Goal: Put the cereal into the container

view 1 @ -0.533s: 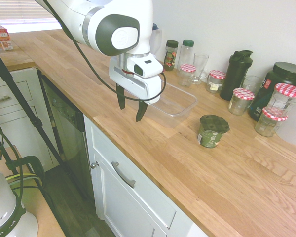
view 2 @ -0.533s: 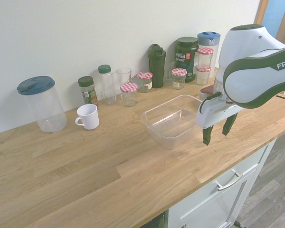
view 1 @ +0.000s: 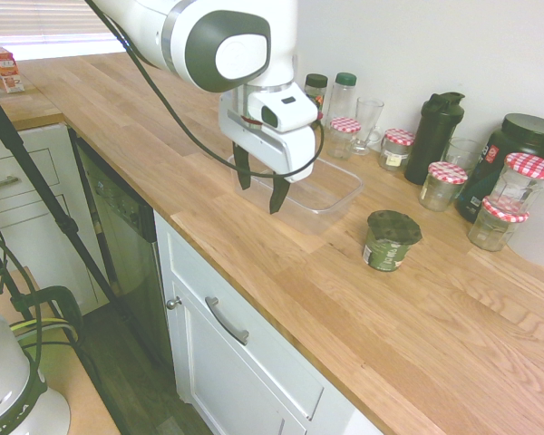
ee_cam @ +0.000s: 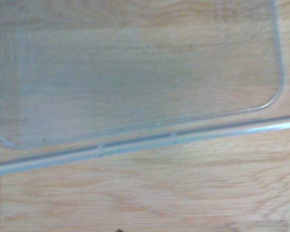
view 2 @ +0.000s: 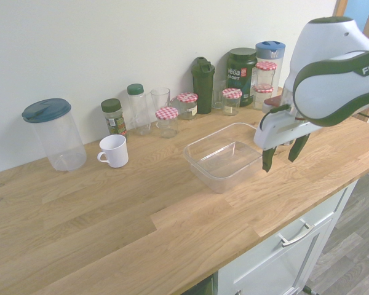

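The cereal is a squat dark green cup with a wide dark lid. It stands upright on the wooden counter, to the right of the container and apart from it. In the second exterior view my arm hides the cup. The container is a shallow clear tub with nothing in it. My gripper hangs open and holds nothing. It hovers over the tub's rim on the counter-edge side, at the tub's right end in the second exterior view. The wrist view looks straight down on the container's floor and rim.
Along the wall stand red-checked-lid jars, a black shaker bottle, a large dark tub and a drinking glass. A white mug and a blue-lidded clear pitcher stand further along. The counter's front edge runs close by.
My gripper has moved away from the counter's front edge toward the container and now hangs over its rim, still open. The cup and tub have not moved.
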`<state>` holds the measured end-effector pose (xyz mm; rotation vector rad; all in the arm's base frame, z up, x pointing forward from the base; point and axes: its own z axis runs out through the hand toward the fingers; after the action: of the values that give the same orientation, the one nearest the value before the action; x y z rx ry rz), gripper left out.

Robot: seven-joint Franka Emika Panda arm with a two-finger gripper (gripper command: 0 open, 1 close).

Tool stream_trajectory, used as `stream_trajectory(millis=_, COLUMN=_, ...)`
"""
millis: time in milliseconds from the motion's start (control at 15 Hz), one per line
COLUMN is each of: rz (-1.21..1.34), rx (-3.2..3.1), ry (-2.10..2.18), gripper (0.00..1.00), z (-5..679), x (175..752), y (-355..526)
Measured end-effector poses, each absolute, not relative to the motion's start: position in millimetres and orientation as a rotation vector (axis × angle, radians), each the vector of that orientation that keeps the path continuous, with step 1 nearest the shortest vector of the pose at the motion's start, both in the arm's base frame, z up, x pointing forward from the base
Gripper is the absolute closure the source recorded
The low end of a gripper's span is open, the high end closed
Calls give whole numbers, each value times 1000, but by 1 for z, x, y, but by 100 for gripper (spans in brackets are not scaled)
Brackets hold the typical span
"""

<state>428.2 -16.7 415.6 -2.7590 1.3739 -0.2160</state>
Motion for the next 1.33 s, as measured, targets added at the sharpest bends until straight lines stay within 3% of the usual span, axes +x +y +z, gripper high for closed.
stream_trajectory(millis=467, rz=-253, rx=-2607, ry=1613, gripper=0, z=427, x=439, y=-144)
stream_trajectory(millis=933, rz=-269, rx=-2576, ry=1696, gripper=0, z=365, x=481, y=-185)
stream_trajectory(millis=1333, rz=-279, rx=-2554, ry=1714, gripper=0, z=352, x=511, y=-191)
